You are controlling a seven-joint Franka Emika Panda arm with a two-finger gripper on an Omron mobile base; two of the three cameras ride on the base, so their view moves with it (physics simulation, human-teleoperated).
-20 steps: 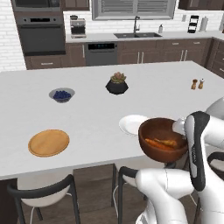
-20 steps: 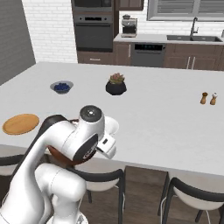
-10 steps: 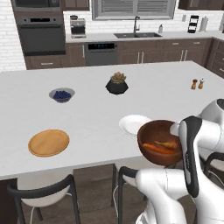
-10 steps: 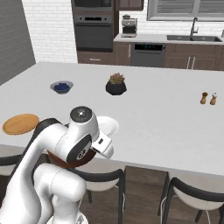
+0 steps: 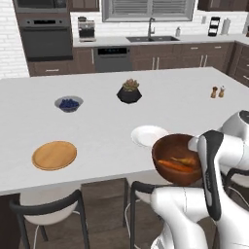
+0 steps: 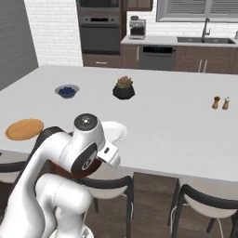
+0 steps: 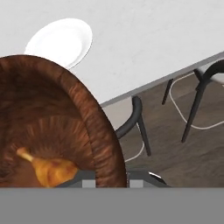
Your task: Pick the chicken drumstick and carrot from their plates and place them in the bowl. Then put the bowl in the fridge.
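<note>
Wooden bowl (image 5: pixel 176 157) hides claw tips; carrot (image 5: pixel 171 165) half-visible inside.

Dark, grained wooden bowl (image 7: pixel 61 127); glossy white plate (image 7: pixel 61 41); matt tan wooden plate (image 5: pixel 54 155); smooth, faintly mottled white counter (image 5: pixel 107 121); browned, glistening drumstick (image 7: pixel 48 168).

A home kitchen, rendered.
A long white island (image 5: pixel 107 121) with dark stools (image 6: pixel 204 204) tucked under it faces brown cabinets (image 5: pixel 160 61), a built-in oven (image 5: pixel 46 41), a dishwasher (image 5: pixel 113 58), a sink (image 5: pixel 151 38) under a shuttered window (image 5: pixel 146 8), a coffee machine (image 5: pixel 86 28) and white brick wall (image 6: pixel 51 30). Plates (image 5: pixel 148 135), a plant pot (image 5: pixel 129 92) and shakers (image 5: pixel 217 92) sit on the island.
</note>
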